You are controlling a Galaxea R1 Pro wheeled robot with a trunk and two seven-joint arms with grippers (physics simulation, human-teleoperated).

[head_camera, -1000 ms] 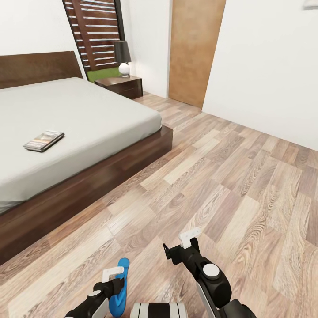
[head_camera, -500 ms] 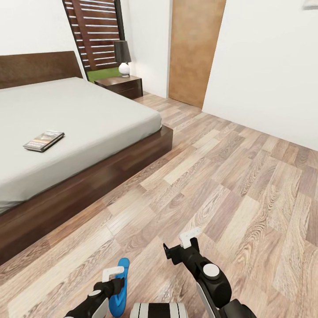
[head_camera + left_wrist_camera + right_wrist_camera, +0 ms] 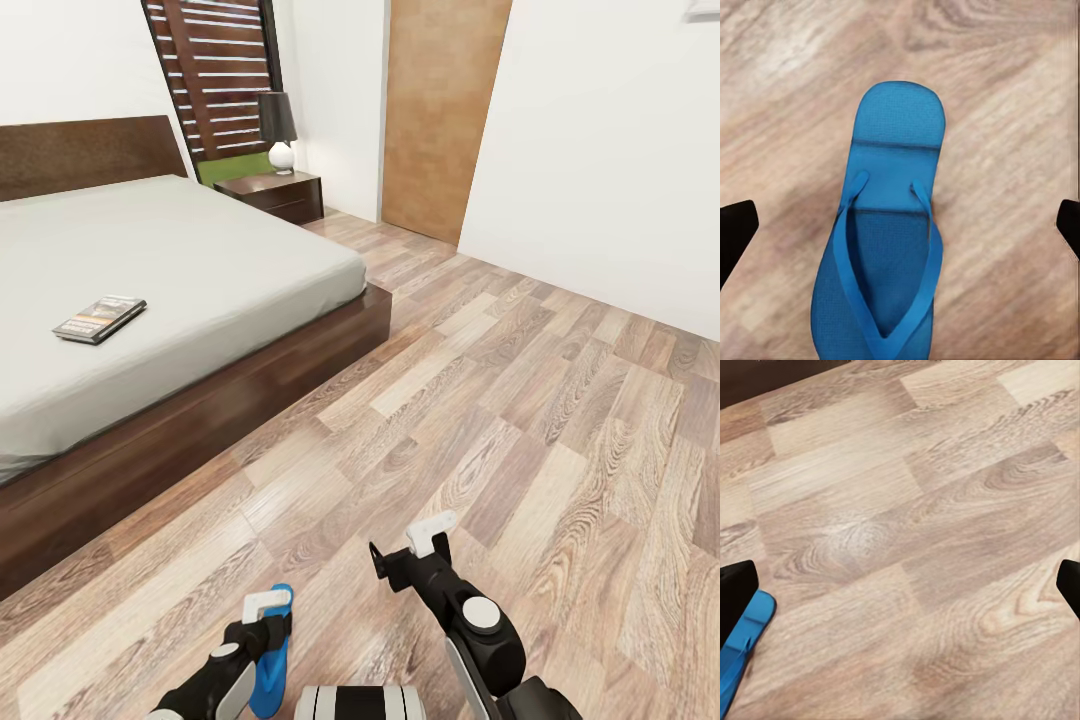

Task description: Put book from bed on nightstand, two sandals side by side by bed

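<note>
The left end effector, spread wide, hung directly above a sandal lying lengthwise between its fingers.

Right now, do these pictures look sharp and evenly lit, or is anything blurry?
Head view: even, soft light, sharp floor grain, book lettering too small to read. Left wrist view: sandal crisp, floor around it smeared. Right wrist view: floorboards slightly soft, some glare.

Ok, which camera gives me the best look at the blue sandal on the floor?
The left wrist view: the sandal lies on the wood floor with its sole and straps plain, between the open left gripper fingertips. The head view shows part of it, partly behind that gripper. The right wrist view catches just one end.
</note>
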